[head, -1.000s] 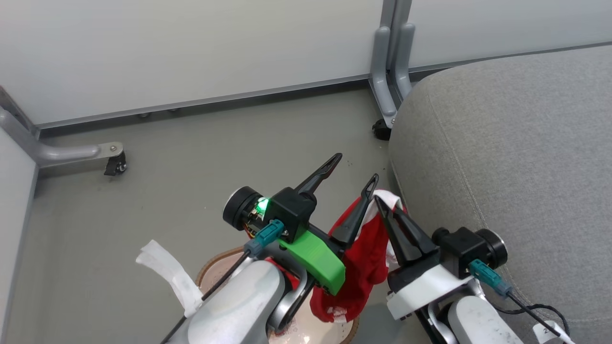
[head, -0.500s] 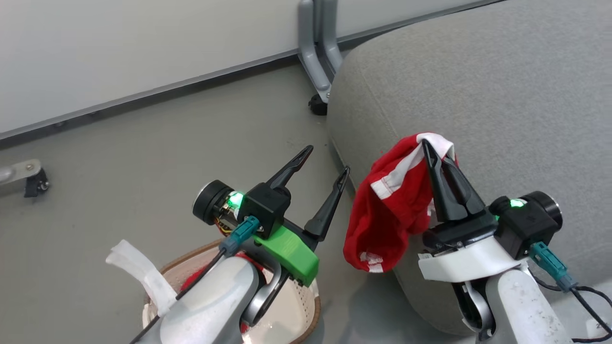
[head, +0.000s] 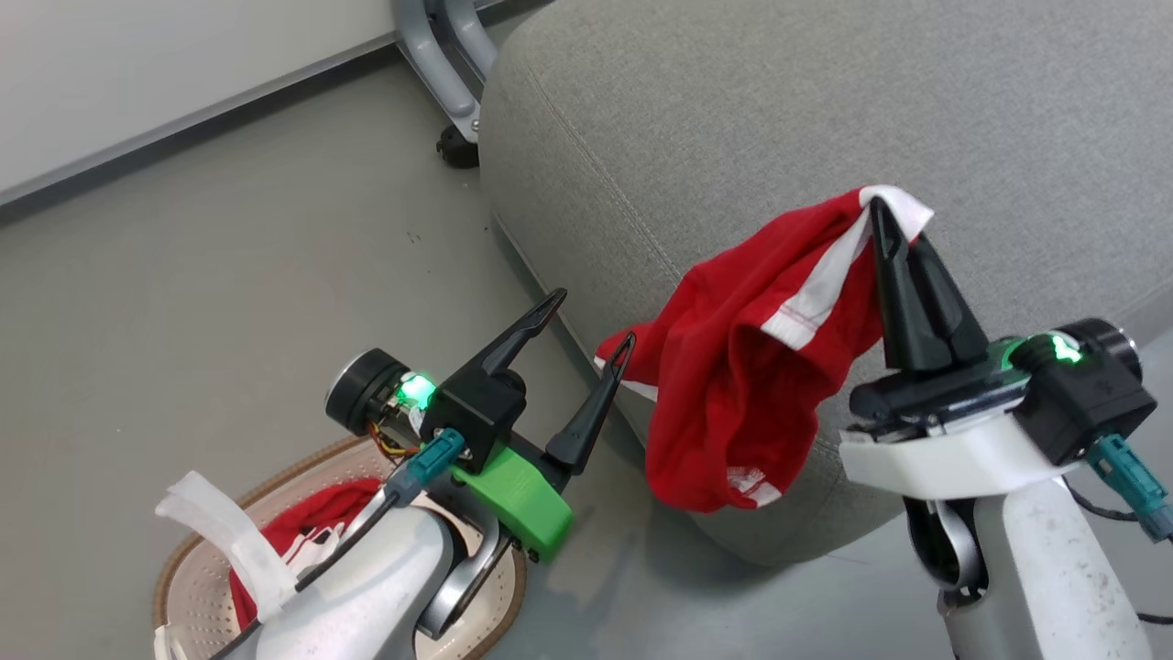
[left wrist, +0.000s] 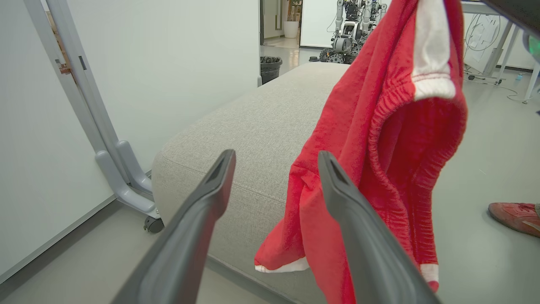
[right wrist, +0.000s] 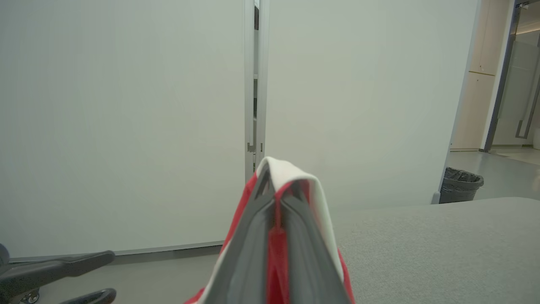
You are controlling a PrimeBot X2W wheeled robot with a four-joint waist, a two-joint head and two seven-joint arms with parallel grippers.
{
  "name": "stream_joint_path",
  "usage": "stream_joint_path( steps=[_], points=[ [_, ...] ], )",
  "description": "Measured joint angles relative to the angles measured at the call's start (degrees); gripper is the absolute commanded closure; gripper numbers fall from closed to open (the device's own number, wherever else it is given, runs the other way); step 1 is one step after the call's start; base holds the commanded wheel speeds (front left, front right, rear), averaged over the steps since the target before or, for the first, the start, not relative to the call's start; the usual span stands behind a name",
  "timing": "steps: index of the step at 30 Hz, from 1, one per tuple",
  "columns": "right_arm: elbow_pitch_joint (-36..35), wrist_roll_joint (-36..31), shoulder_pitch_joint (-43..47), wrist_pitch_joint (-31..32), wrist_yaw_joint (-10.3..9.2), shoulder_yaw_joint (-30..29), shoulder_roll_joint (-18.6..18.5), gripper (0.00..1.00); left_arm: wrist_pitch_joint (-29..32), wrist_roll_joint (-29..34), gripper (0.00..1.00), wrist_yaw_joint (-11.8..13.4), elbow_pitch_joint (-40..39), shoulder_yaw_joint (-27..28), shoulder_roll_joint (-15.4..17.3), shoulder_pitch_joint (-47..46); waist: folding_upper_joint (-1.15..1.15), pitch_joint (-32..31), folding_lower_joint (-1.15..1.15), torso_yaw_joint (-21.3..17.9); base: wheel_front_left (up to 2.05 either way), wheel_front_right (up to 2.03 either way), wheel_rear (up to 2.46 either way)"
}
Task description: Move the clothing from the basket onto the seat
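Note:
Red shorts (head: pixel 742 367) with white trim hang from my right gripper (head: pixel 887 220), which is shut on their white-edged fabric above the grey seat (head: pixel 779 110). The right wrist view has the fingers closed on the red and white cloth (right wrist: pixel 291 181), over the seat (right wrist: pixel 443 245). My left gripper (head: pixel 591 321) stands open and empty just left of the hanging shorts (left wrist: pixel 379 147), by the seat's (left wrist: pixel 261 122) front corner. The cream basket (head: pixel 197 587) sits on the floor at lower left under my left arm, with another red garment (head: pixel 316 518) in it.
A white partition wall with a grey castored foot (head: pixel 449 82) stands behind the seat. A person's red shoe (left wrist: pixel 517 215) rests on the floor to the right in the left wrist view. A black waste bin (right wrist: pixel 460 183) stands beyond the seat.
The camera has swung right. My right gripper has lifted the shorts up and across, from beside the basket to over the seat. The left gripper stays open.

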Motion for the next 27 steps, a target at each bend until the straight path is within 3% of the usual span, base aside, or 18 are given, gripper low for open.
stream_joint_path(
  steps=[8,18,27],
  points=[
    [-0.05,-0.16,-14.74,-0.01,0.0,-4.35,-0.02,1.0,3.28,1.46,0.0,-0.33,-4.45,-0.1,2.83,-3.3,0.0,7.39,0.0,-0.99,0.0,0.0,0.0],
    [2.42,-2.88,-34.84,-0.01,0.01,-12.76,-0.22,1.0,6.0,3.69,0.0,-0.77,-8.69,0.45,4.95,-8.3,0.0,18.02,0.01,2.01,0.0,0.0,0.0],
    [5.9,-5.59,-39.2,0.0,0.01,-23.03,-6.64,1.0,7.13,4.39,0.0,-0.3,-10.82,0.51,6.02,-9.44,0.0,25.54,0.01,4.64,0.0,0.0,0.0]
  ],
)
